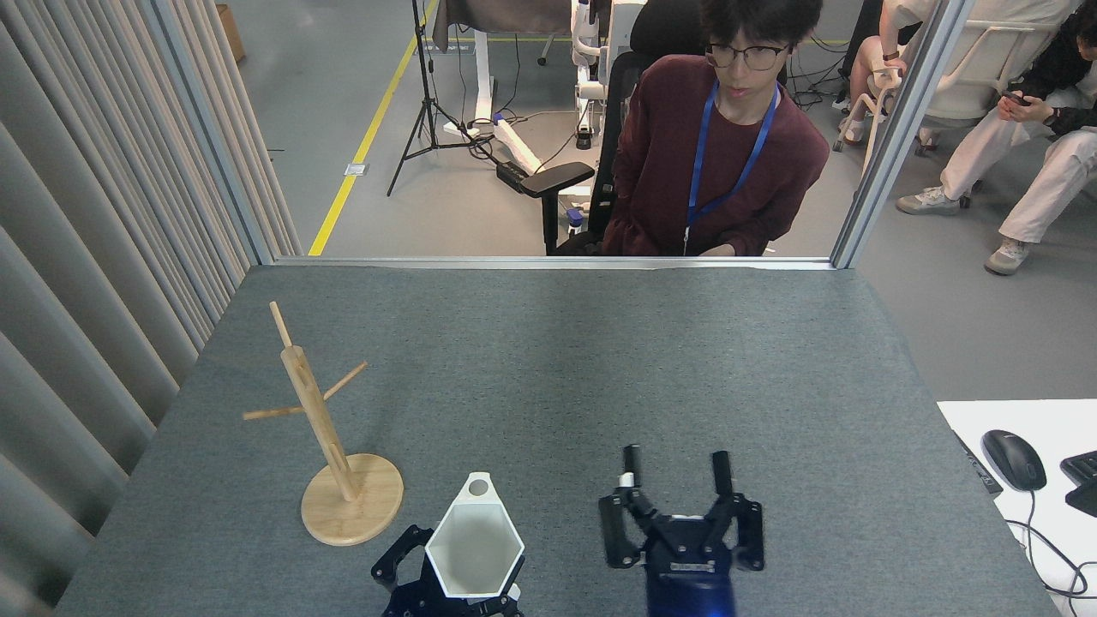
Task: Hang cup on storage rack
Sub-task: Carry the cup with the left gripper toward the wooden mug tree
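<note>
The white hexagonal cup [474, 548] is at the near edge of the grey felt table [600, 368], mouth up, and its small handle tab with the round hole points away from the robot. The left gripper [446, 583] is around the lower part of the cup; its dark blue links show on both sides of the cup body, closed against it, so it is gripping the cup. I cannot tell if the cup base touches the table.

The bamboo mug tree [330, 437] stands just to the left of the cup, on a round disc base. Its post leans to the far left and three thin pegs stick out from it, all of them bare. The cup and the rack are near each other but not touching.

The right gripper [677, 467] is above the table to the right of the cup, well apart from it. Its two black fingers [632, 467] point away from the robot and stand wide apart, with nothing between them.

Behind the far edge of the table sits a person in a dark red sweater [711, 154] with a blue lanyard. On the right, a computer mouse [1013, 459] lies on a white surface.
</note>
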Action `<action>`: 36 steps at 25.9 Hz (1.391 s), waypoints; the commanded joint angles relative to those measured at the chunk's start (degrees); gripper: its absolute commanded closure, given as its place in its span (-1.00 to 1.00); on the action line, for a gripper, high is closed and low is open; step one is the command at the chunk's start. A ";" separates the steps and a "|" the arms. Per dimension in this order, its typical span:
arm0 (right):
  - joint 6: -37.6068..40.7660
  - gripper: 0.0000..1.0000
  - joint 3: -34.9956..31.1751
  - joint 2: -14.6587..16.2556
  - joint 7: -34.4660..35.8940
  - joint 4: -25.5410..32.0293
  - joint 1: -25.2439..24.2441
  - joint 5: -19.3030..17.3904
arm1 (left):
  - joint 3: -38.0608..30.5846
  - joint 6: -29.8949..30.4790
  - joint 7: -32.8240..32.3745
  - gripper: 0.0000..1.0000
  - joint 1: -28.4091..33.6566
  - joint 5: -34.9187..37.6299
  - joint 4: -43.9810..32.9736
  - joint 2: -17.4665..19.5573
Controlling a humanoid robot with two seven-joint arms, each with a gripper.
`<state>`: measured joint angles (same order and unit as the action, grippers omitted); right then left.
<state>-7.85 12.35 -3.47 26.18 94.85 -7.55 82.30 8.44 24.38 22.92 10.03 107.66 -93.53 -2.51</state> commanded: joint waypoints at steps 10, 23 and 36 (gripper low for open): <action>1.09 -0.97 -7.87 7.34 -2.89 -3.09 -13.80 6.12 | -14.33 -6.54 0.28 0.72 3.77 -0.96 -4.03 1.02; 0.91 -0.97 -7.61 7.34 -2.98 -3.18 -13.45 6.12 | -30.06 -6.45 5.11 0.72 -3.97 0.71 1.51 7.52; 1.00 -0.97 -7.78 7.87 -2.89 -3.18 -13.19 6.12 | -23.64 -11.73 8.45 0.71 -11.70 7.74 16.54 10.42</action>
<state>-6.83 4.58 4.33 23.47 91.67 -20.75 88.42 -17.31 14.83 31.06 -1.01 115.19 -79.18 7.05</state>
